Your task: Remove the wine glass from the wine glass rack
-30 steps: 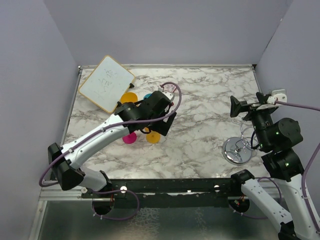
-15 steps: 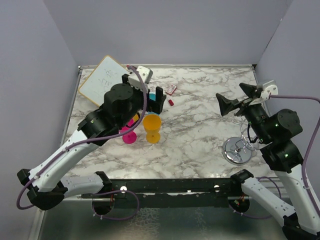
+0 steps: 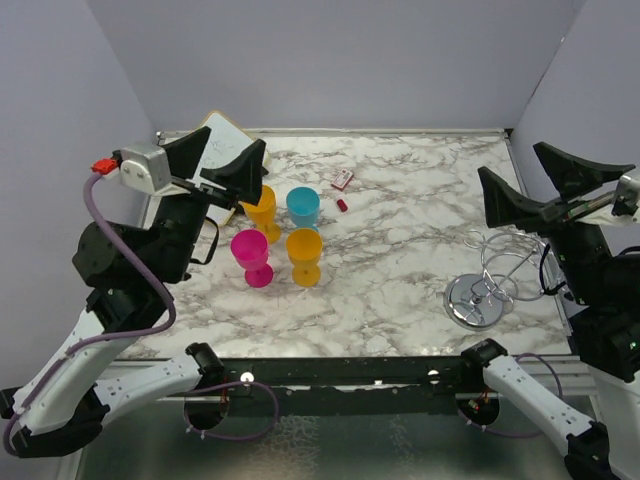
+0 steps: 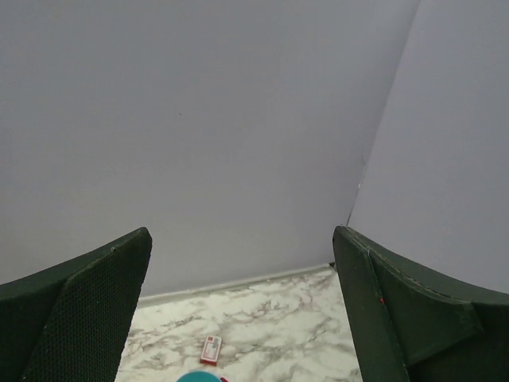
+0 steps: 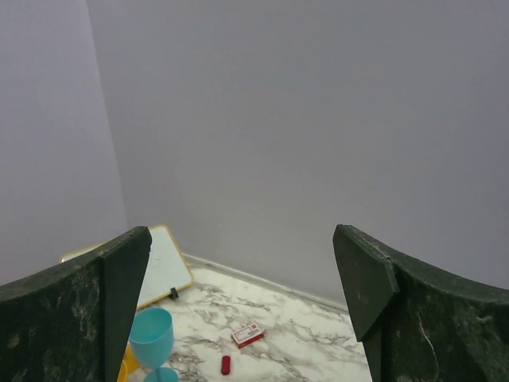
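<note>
The wine glass rack [image 3: 492, 278] stands at the right of the table, its round shiny base [image 3: 470, 301] toward the front; I see no glass hanging on its wire arms. Four plastic wine glasses stand upright at centre-left: yellow [image 3: 262, 210], blue [image 3: 303, 208], pink [image 3: 250, 256] and orange [image 3: 304, 256]. My left gripper [image 3: 222, 160] is open and empty, raised high over the table's left side. My right gripper [image 3: 520, 180] is open and empty, raised above the rack. The blue glass [image 5: 151, 338] also shows in the right wrist view.
A whiteboard [image 3: 214, 126] leans at the back left, partly hidden by my left gripper. A small red-and-white box [image 3: 342, 179] and a small red piece [image 3: 341, 205] lie behind the glasses. Grey walls close in the back and both sides.
Both arms have risen and pulled back from the table. The left arm has left the group of glasses, uncovering all of them. The right gripper has lifted above the rack.
</note>
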Action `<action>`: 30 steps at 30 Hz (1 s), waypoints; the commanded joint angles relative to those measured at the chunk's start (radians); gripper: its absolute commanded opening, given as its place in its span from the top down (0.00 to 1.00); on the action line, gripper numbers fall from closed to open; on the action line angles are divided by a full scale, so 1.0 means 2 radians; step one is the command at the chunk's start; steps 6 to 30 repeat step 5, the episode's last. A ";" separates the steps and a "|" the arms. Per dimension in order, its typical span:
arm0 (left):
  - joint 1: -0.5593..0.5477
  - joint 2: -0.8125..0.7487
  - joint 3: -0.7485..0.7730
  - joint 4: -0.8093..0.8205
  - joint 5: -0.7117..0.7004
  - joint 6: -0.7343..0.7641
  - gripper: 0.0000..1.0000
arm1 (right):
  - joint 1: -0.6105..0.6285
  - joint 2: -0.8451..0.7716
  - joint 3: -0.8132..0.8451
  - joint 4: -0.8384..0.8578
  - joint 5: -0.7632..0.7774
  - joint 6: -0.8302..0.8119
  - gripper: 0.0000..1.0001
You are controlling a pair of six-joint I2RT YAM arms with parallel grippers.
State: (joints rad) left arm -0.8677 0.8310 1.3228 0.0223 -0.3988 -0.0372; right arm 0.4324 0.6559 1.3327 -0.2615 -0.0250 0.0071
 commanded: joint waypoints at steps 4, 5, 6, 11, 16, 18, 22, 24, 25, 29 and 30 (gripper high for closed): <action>0.001 -0.017 -0.018 0.002 -0.042 0.014 0.00 | 0.002 0.015 -0.002 -0.004 0.011 0.000 0.01; 0.001 -0.017 -0.017 -0.001 -0.043 0.013 0.00 | 0.002 0.020 0.002 -0.009 0.013 -0.001 0.01; 0.001 -0.017 -0.017 -0.001 -0.043 0.013 0.00 | 0.002 0.020 0.002 -0.009 0.013 -0.001 0.01; 0.001 -0.017 -0.017 -0.001 -0.043 0.013 0.00 | 0.002 0.020 0.002 -0.009 0.013 -0.001 0.01; 0.001 -0.017 -0.017 -0.001 -0.043 0.013 0.00 | 0.002 0.020 0.002 -0.009 0.013 -0.001 0.01; 0.001 -0.017 -0.017 -0.001 -0.043 0.013 0.00 | 0.002 0.020 0.002 -0.009 0.013 -0.001 0.01; 0.001 -0.017 -0.017 -0.001 -0.043 0.013 0.00 | 0.002 0.020 0.002 -0.009 0.013 -0.001 0.01; 0.001 -0.017 -0.017 -0.001 -0.043 0.013 0.00 | 0.002 0.020 0.002 -0.009 0.013 -0.001 0.01; 0.001 -0.017 -0.017 -0.001 -0.043 0.013 0.00 | 0.002 0.020 0.002 -0.009 0.013 -0.001 0.01; 0.001 -0.017 -0.017 -0.001 -0.043 0.013 0.00 | 0.002 0.020 0.002 -0.009 0.013 -0.001 0.01; 0.001 -0.017 -0.017 -0.001 -0.043 0.013 0.00 | 0.002 0.020 0.002 -0.009 0.013 -0.001 0.01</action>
